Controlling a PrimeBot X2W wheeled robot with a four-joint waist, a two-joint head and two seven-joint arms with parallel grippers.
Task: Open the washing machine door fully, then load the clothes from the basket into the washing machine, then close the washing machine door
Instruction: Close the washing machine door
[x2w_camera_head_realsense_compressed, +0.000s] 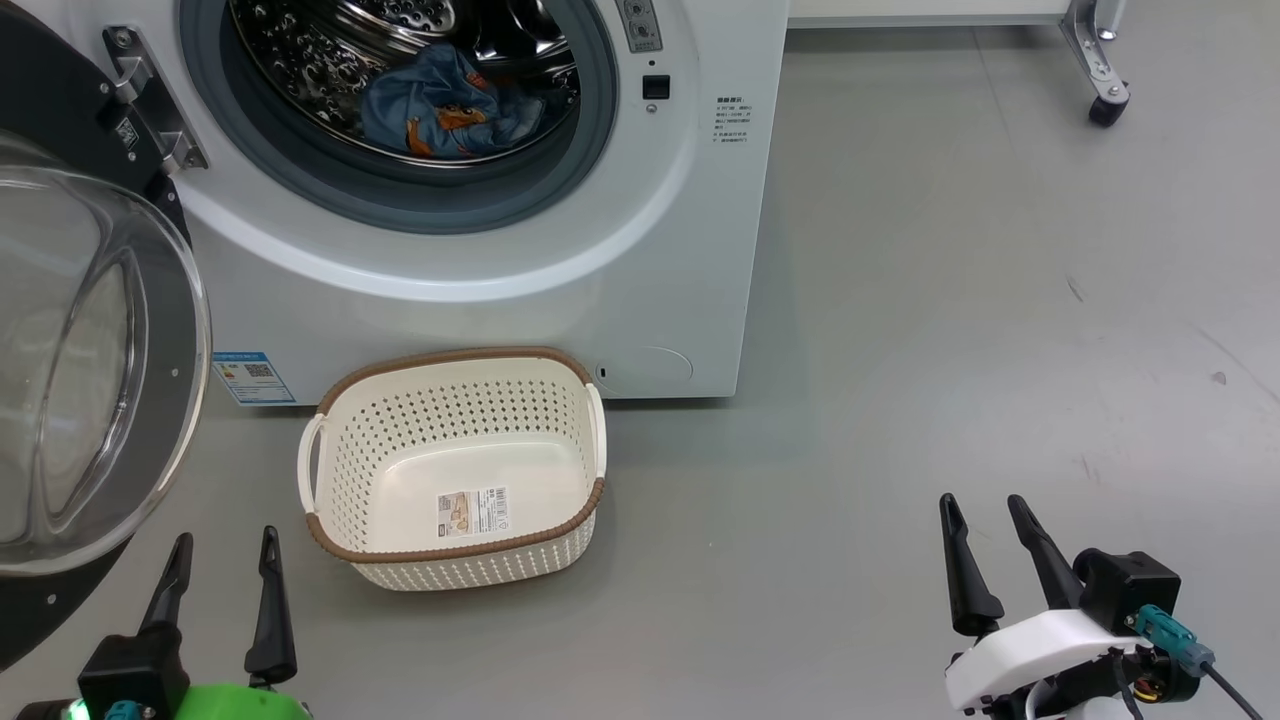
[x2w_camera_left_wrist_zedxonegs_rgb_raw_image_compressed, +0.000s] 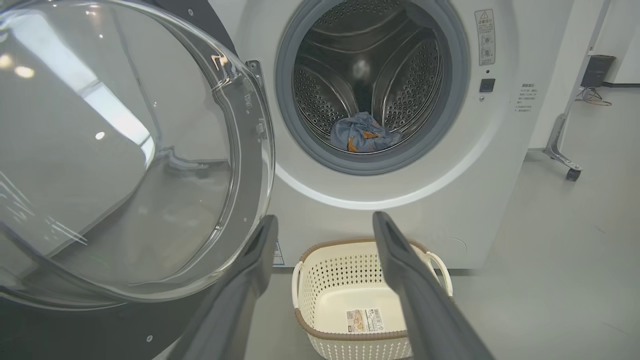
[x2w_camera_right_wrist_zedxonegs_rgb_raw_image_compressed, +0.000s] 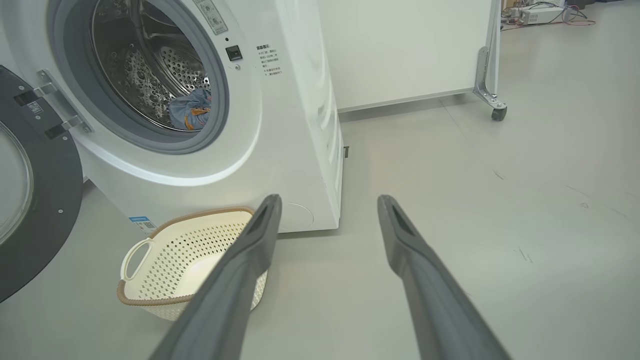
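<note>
door (x2w_camera_head_realsense_compressed: 90, 370): cut off at left edge | basket label (x2w_camera_head_realsense_compressed: 472, 512): print illegible

Grey floor (x2w_camera_head_realsense_compressed: 900, 350) under the washing machine (x2w_camera_head_realsense_compressed: 500, 300), the basket (x2w_camera_head_realsense_compressed: 345, 470) just before it.

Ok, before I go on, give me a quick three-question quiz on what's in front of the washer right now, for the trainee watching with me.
1. True or false: the basket holds nothing but its label.
2. Where do the clothes lie? A. on the floor; B. in the drum of the washing machine; C. over the basket's rim.
3. Fill the gap: with the washing machine door swung wide, the left gripper and the right gripper both stand ____, holding nothing.

Key: 1 true. 2 B. 3 open.
</note>
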